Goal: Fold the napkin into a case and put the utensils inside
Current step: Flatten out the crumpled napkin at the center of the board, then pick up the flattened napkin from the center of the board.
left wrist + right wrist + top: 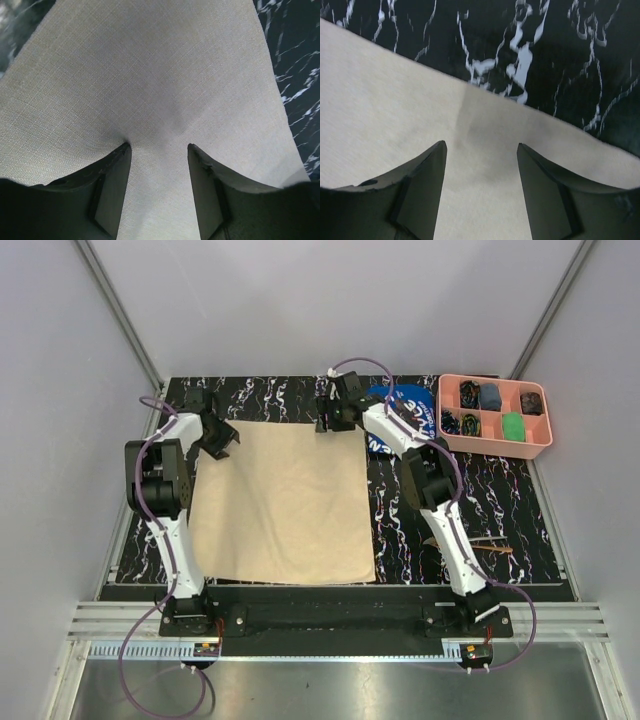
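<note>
The left gripper [159, 146], its two dark fingers apart with only cloth showing between them, appears to touch the far left corner of the large plain beige cloth napkin [280, 500], where a faint pucker shows at its tips. The right gripper [481, 145], likewise parted and holding nothing, sits over the napkin's far edge near its right corner. The napkin lies spread flat and unfolded on a black white-veined mat [530, 500]. Right of the napkin are a blue printed cloth [395, 398], a pink compartment tray [497, 449], and thin brown sticks [492, 547], possibly the utensils. The first fold seems not yet made. Next, both grippers likely need to pinch the far corners and carry them evenly toward the napkin's near edge.
</note>
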You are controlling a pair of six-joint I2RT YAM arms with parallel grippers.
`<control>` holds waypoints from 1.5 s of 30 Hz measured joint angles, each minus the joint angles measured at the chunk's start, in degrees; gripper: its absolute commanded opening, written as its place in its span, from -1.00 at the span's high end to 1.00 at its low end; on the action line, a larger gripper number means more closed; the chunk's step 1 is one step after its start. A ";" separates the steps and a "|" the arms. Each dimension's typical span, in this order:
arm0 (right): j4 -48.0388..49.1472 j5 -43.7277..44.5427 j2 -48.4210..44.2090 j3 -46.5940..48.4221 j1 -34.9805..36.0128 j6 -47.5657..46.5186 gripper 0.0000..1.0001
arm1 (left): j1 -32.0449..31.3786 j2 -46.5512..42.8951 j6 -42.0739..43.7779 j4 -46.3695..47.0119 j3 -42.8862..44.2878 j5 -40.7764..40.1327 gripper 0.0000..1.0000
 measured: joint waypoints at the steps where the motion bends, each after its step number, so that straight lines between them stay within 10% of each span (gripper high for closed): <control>1: -0.48 -0.46 1.99 3.21 -0.28 0.68 -0.36 | 0.09 1.11 -0.09 -0.04 1.66 0.61 -0.11; 8: -1.01 -6.45 17.73 27.61 -4.17 6.10 -0.39 | 1.62 8.26 -0.17 0.22 12.07 4.22 -0.11; 14: 1.42 -10.49 19.06 29.16 -7.13 8.76 -0.46 | 2.34 9.35 1.46 0.46 14.14 5.11 -0.32; 21: -5.92 -9.90 11.69 24.48 -6.69 12.76 -0.81 | 2.12 -10.12 6.86 -1.55 -3.15 0.98 -0.45; 28: -10.75 -1.31 -26.69 -15.45 -0.59 19.32 -0.89 | 1.70 -41.09 9.84 -6.88 -18.91 -5.16 -0.48; 35: -6.75 2.12 -59.95 -55.95 7.10 25.86 -0.69 | 1.64 -53.00 9.33 -18.78 -30.45 -11.17 -0.55; 45: -4.46 3.43 -71.87 -85.26 7.54 35.80 -0.38 | 1.66 -60.48 4.66 -24.74 -36.13 -11.41 -0.55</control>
